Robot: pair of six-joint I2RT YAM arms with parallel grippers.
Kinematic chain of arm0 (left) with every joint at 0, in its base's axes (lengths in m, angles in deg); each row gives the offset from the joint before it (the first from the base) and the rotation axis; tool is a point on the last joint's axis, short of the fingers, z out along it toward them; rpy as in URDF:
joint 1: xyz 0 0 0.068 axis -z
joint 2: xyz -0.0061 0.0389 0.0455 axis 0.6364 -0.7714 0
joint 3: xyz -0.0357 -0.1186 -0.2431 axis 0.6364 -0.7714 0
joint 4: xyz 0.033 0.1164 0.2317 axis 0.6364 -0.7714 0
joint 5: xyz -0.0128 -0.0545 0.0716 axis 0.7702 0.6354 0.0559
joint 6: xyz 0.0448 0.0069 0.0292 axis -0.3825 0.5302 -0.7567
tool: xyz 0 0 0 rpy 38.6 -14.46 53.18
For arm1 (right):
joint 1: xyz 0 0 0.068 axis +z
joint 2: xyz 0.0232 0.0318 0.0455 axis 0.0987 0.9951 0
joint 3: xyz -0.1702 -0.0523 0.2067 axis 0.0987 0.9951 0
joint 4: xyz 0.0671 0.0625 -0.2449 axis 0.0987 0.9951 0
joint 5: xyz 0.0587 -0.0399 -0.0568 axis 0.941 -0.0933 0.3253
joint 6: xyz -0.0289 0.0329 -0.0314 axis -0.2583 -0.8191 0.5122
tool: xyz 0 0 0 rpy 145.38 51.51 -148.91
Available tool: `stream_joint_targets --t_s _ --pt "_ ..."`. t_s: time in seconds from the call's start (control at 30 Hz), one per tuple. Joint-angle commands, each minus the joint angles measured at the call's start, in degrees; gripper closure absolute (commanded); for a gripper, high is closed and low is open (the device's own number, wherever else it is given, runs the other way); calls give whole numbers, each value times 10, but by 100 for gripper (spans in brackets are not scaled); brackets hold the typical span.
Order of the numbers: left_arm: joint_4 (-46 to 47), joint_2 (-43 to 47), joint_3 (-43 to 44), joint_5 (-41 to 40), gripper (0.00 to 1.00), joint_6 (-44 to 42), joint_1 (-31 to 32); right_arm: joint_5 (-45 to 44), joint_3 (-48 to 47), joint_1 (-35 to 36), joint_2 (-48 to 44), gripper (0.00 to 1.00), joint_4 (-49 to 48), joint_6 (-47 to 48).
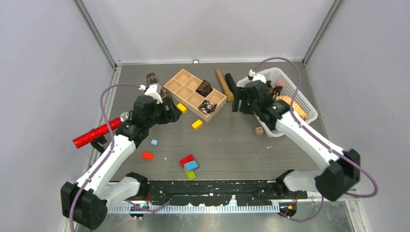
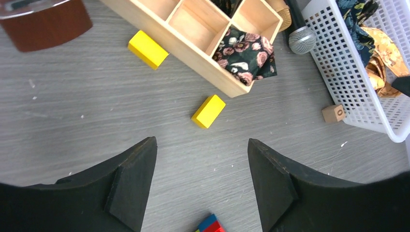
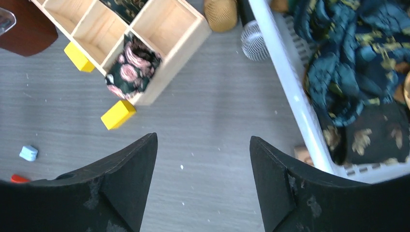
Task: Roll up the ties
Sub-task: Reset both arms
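A rolled black tie with pink blobs (image 1: pixel 209 107) sits in the near end compartment of the wooden tray (image 1: pixel 180 83); it also shows in the left wrist view (image 2: pixel 244 50) and the right wrist view (image 3: pixel 133 67). A dark brown rolled tie (image 1: pixel 204 87) sits in the compartment behind it. The white basket (image 3: pixel 285 82) holds a loose blue-teal tie (image 3: pixel 348 63), a dark tie with gold leaves (image 3: pixel 372 137) and a golden-orange tie (image 2: pixel 384 53). My left gripper (image 2: pixel 202 141) is open and empty above the table left of the tray. My right gripper (image 3: pixel 203 137) is open and empty between tray and basket.
Two yellow blocks (image 2: pixel 148 49) (image 2: pixel 208 111) lie by the tray. A wooden cube (image 2: pixel 333 113) sits by the basket. Two microphones (image 3: pixel 254 41) (image 3: pixel 220 13) lie between tray and basket. A red glittery microphone (image 1: pixel 96 133) lies far left. Coloured blocks (image 1: pixel 189 165) lie near the front.
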Motion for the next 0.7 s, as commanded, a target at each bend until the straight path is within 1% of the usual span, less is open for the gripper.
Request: stream_joint_targets --t_s 0.0,0.03,0.13,0.17,0.37,0.47,0.67 --pt "-13 62 -42 -38 27 -1 -4 1 117 -2 -112 24 -75 -16" --pt "-12 76 -54 -38 25 -1 -4 0 132 -2 -144 23 -83 -21" --pt "-2 112 -91 -36 22 -5 -4 -1 203 -2 -199 20 -113 -30" --pt "-3 122 -102 -37 21 -7 -4 1 215 -2 -222 18 -117 -32" --pt "-7 182 -154 -79 15 0 -4 -21 306 -2 -289 7 -143 -42" --pt "-7 195 -168 -88 8 1 -4 -39 334 -2 -310 1 -167 -69" --pt "3 219 -187 -97 2 2 -4 -63 385 -2 -343 1 -215 -95"
